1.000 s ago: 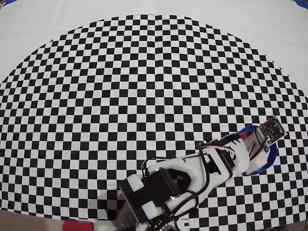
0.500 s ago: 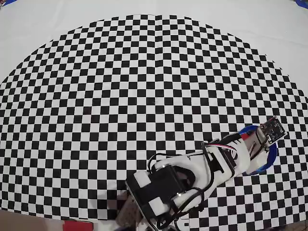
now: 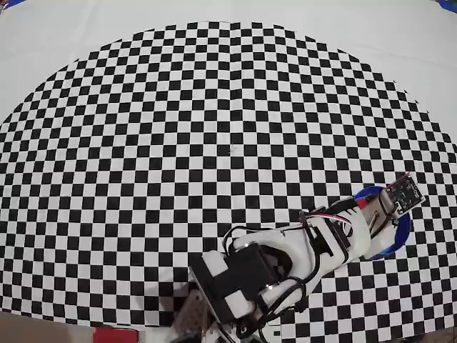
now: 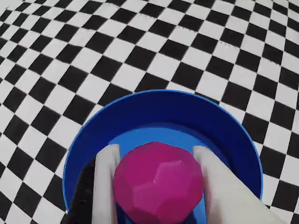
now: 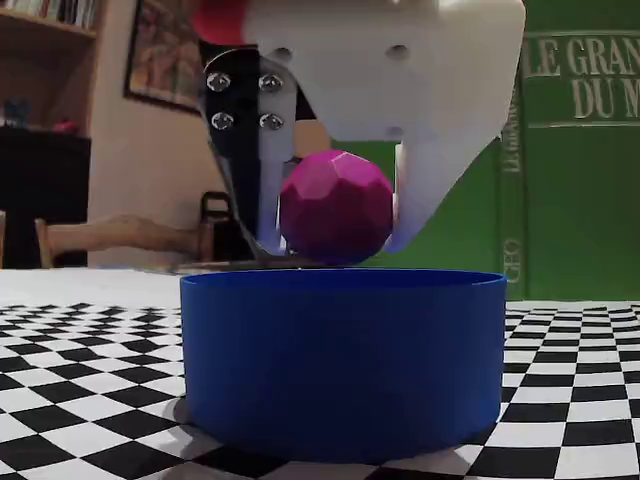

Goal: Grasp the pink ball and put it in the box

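Arm pose: white arm (image 3: 285, 257) reaches from its base at the 6 o'clock edge of the overhead view toward 3 o'clock, its wrist over the box (image 3: 400, 230).
Tool: tool (image 5: 335, 245) points down at a shallow slant in the fixed view, its two fingers closed against either side of the pink ball (image 5: 335, 207); in the wrist view the white fingers (image 4: 106, 186) flank the ball at 9 and 3 o'clock.
Ball: pink ball (image 4: 159, 182), faceted and matte, is gripped between the fingers above the box, its underside about level with the rim in the fixed view and not seen touching the floor of the box.
Box: round blue box (image 5: 342, 360) stands upright on the checkered worktop (image 5: 90, 400) directly beneath the tool; in the wrist view its rim (image 4: 163, 95) rings the ball and fingertips.
Overhead: box mostly hidden under the wrist and the small circuit board (image 3: 401, 194), with only blue arcs of rim showing at the right side of the checkered worktop (image 3: 214, 143).
Background: green panel with pale lettering (image 5: 580, 150) stands behind the tool in the fixed view.
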Motion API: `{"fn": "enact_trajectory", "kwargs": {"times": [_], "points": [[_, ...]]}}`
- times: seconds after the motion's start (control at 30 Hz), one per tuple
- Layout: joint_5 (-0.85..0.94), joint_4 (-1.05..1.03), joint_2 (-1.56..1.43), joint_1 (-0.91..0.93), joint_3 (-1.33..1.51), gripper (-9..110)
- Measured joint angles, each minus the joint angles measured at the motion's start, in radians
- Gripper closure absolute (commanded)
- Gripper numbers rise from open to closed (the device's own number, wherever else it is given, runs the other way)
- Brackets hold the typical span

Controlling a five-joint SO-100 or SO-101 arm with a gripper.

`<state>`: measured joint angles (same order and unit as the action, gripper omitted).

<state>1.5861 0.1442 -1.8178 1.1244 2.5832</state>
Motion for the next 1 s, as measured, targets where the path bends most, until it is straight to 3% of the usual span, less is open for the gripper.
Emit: {"fn": "enact_trajectory", "kwargs": {"times": [0.63, 0.83, 1.0], "points": [[0.000, 0.000, 0.005, 0.000, 0.000, 101], [0.000, 0.000, 0.005, 0.000, 0.000, 74], [0.000, 0.000, 0.005, 0.000, 0.000, 71]]}}
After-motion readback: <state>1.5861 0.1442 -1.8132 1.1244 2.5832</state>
